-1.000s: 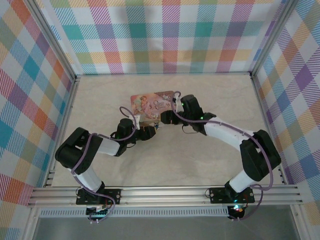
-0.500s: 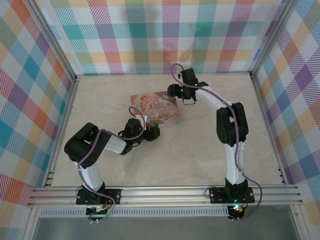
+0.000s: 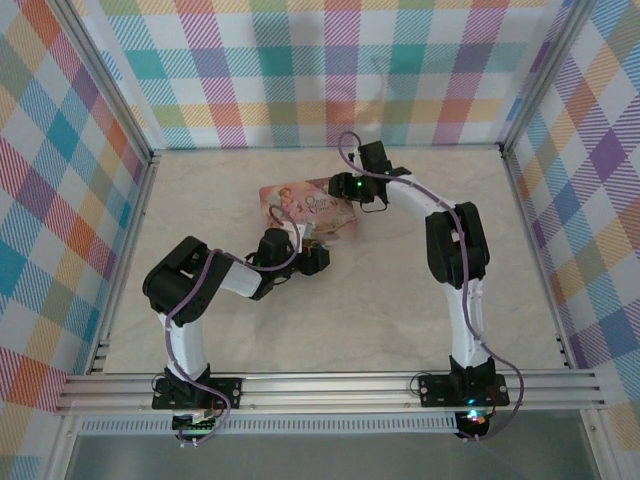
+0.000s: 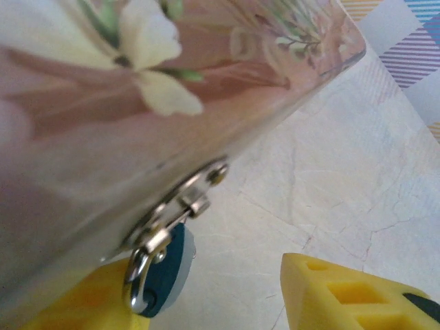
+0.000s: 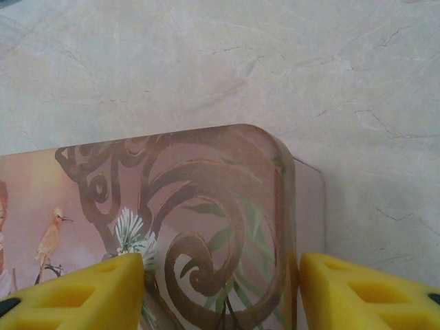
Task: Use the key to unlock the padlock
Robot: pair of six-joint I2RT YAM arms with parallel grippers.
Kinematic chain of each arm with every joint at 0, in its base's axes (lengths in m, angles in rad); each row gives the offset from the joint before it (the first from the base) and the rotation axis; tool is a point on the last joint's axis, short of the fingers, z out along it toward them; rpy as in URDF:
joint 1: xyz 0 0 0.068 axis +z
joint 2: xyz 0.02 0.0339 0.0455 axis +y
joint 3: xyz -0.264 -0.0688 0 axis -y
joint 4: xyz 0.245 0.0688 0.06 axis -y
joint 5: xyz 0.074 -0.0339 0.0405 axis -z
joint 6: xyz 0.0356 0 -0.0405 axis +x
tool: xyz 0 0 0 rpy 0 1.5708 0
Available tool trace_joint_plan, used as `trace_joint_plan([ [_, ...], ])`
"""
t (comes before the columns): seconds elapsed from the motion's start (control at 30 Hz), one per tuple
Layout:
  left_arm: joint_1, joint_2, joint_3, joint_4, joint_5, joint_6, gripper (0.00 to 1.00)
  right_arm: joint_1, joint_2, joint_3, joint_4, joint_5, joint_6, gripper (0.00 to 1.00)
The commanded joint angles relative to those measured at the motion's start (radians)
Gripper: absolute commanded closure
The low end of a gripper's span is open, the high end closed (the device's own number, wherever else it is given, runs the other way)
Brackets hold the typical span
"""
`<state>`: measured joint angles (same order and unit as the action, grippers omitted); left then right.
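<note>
At the tin's near side wall, your left jaws stand released: one yellow finger (image 4: 69, 309) sits just behind the blue padlock (image 4: 170, 269), the other well apart across bare tabletop (image 4: 330, 179). The padlock hangs by its shackle (image 4: 137, 278) from the silvery hasp (image 4: 184, 199) on the illustrated tin (image 4: 137, 103). Over the tin's far right corner (image 5: 275, 148), your right jaws are spread wide, gripping nothing, one finger above the lid, one beyond the rim. You have open tabletop right and nearward; the checked walls (image 3: 300, 70) stand well off.
</note>
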<state>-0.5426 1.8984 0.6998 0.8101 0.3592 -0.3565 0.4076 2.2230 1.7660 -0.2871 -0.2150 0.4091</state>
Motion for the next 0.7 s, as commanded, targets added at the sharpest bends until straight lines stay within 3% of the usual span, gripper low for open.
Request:
trace_joint_plan([
  [0.0, 0.008, 0.019, 0.042, 0.001, 0.016, -0.032, 0.51, 0.019, -0.024, -0.066, -0.017, -0.051, 0.005, 0.42],
  [0.1, 0.016, 0.027, 0.053, -0.020, 0.016, -0.058, 0.55, 0.023, -0.032, -0.092, -0.004, -0.059, 0.008, 0.43],
  [0.53, 0.075, -0.024, -0.066, 0.071, -0.021, -0.163, 0.55, 0.036, -0.077, -0.172, 0.046, -0.056, 0.006, 0.44],
  [0.67, 0.083, -0.018, -0.054, 0.063, 0.003, -0.162, 0.63, 0.040, -0.093, -0.190, 0.059, -0.058, 0.011, 0.45],
])
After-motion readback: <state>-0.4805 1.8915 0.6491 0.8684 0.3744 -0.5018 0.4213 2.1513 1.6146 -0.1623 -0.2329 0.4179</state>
